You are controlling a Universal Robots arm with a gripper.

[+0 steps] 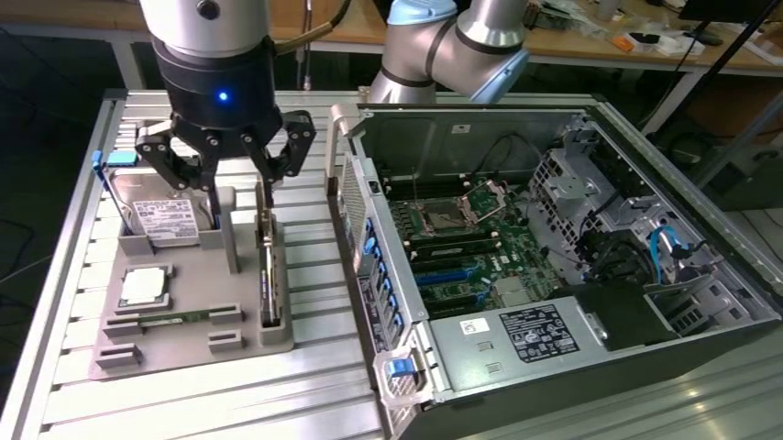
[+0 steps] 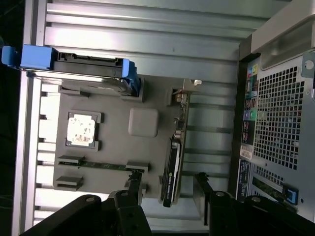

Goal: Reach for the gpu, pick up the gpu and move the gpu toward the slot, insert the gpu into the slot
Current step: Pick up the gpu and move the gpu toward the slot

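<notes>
The gpu [image 1: 270, 270] is a thin dark card standing on edge in a slit of the grey holder tray [image 1: 183, 344], its silvery bracket at the far end. My gripper [image 1: 238, 206] hangs open some way above the card, holding nothing. In the wrist view the gpu [image 2: 174, 157] lies edge-on, and one end sits between my two spread fingers [image 2: 135, 186], untouched; my gripper [image 2: 169, 189] is open above it. The slot [image 1: 459, 272] is a long narrow strip on the green motherboard [image 1: 514, 243] inside the open computer case.
A silver hard drive [image 1: 163, 220] in a blue caddy, a square processor [image 1: 145, 286] and a green memory stick [image 1: 171, 318] share the holder tray. The open computer case [image 1: 685, 302] stands at the exterior view's right, its perforated wall [image 1: 355, 211] close beside the gpu. A slatted metal table [image 1: 245, 403] lies beneath.
</notes>
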